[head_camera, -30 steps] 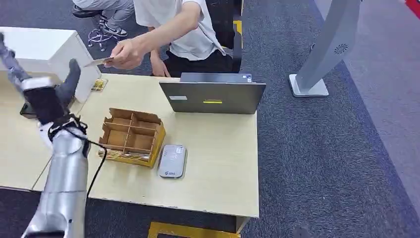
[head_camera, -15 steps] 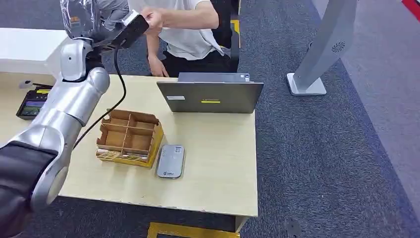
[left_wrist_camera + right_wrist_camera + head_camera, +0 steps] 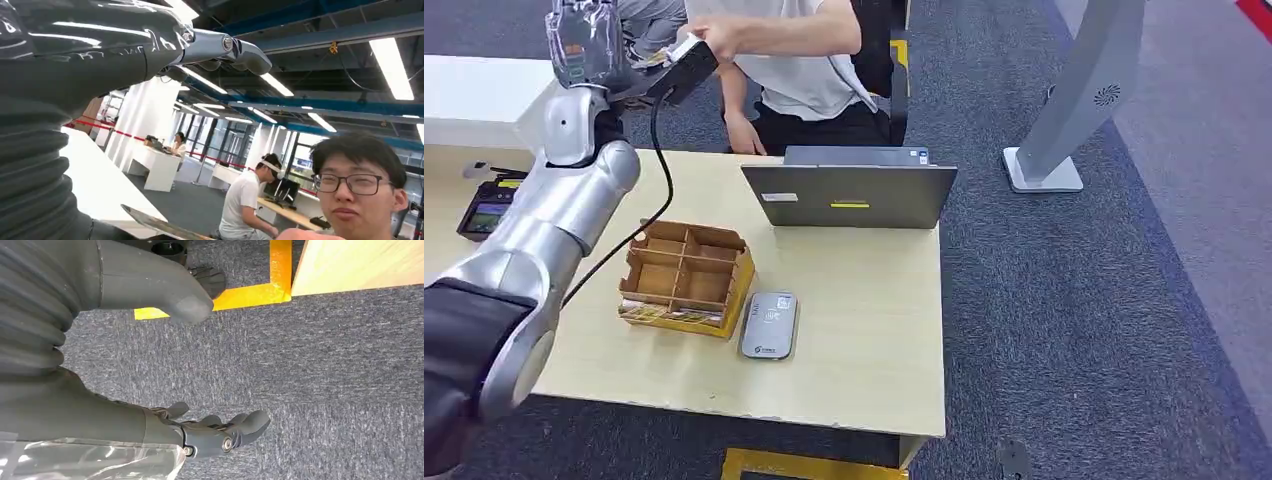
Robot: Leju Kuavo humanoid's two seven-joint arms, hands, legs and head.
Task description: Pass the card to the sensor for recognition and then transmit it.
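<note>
Beyond my desk, at 11 o'clock, left hand grip unclear; card may slip at handover

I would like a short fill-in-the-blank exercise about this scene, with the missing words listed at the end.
1. The grey card reader lies on the table beside the cardboard ____.
2. The robot's ____ arm is raised toward the person behind the table.
3. The laptop stands at the table's far edge, between the person and the ____.
4. The right hand hangs over the grey ____.

Missing words: box; left; card reader; carpet
</note>
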